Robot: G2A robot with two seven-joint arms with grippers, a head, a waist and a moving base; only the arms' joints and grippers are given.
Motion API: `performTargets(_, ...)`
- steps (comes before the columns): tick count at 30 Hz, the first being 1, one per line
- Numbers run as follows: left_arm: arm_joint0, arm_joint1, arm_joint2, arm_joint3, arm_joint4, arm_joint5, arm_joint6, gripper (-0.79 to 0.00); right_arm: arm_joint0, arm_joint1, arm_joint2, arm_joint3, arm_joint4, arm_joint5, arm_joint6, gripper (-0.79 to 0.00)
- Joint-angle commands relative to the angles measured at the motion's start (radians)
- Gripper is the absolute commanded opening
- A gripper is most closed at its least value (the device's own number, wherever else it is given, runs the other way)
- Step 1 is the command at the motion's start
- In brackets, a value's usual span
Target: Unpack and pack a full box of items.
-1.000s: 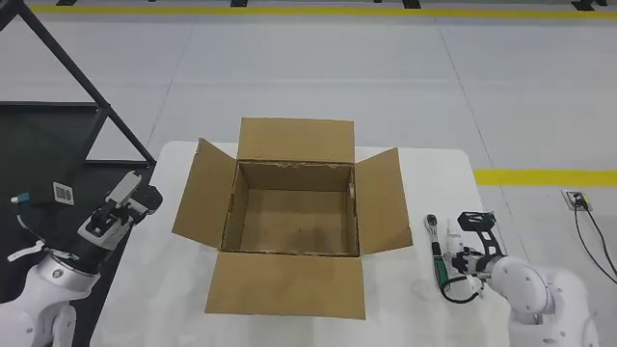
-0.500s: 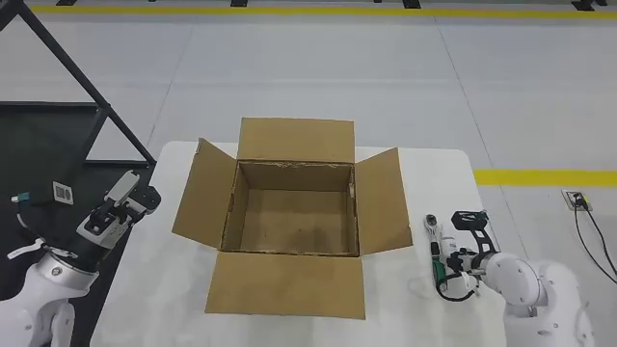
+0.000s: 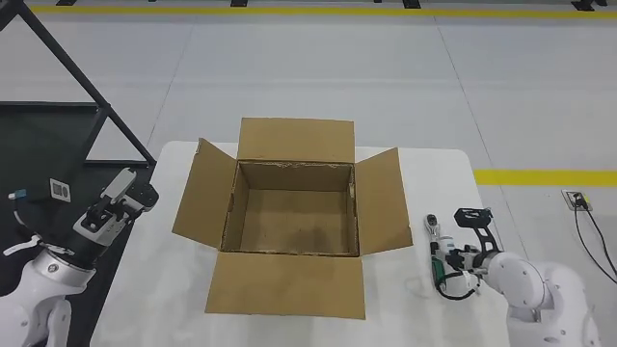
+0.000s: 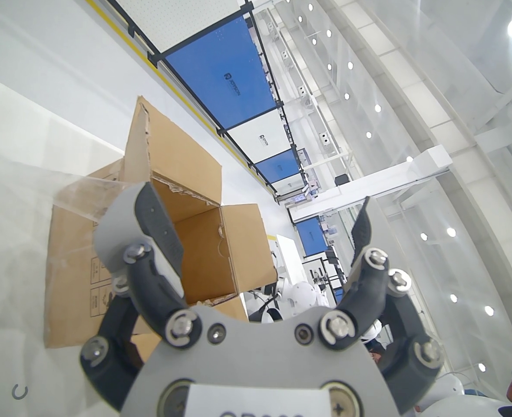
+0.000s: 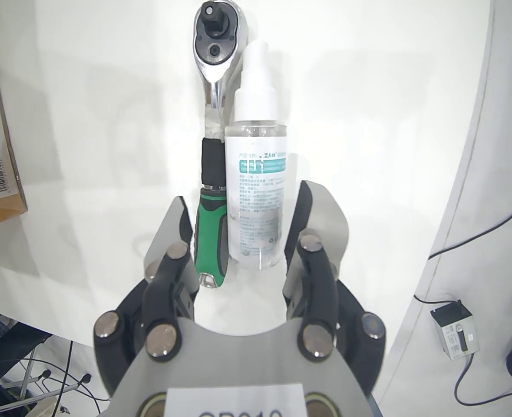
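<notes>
The box stands open in the middle of the table, its four flaps folded out. To its right, a ratchet and a bottle lie touching side by side. The right gripper straddles both, fingers spread on either side. The left gripper hangs off the table's left edge, fingers wide apart, pinching nothing.

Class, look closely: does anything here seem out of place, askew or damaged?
Yes. The right hand straddles two things at once, the wrench and the spray bottle lying side by side. The box has ragged, torn cardboard along its rim.
</notes>
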Motion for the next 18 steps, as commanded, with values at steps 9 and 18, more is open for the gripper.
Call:
performTargets(9, -0.015, 0.003, -0.019, 0.004, -0.018, 0.005, 0.016, 0.000, -0.116, 0.003, 0.039, -0.232, 0.108, 0.055, -0.224, 0.000)
performTargets(18, -0.018, 0.005, -0.031, 0.011, -0.020, 0.017, 0.004, 0.000, -0.128, 0.002, 0.039, -0.255, 0.148, 0.044, -0.253, 0.000)
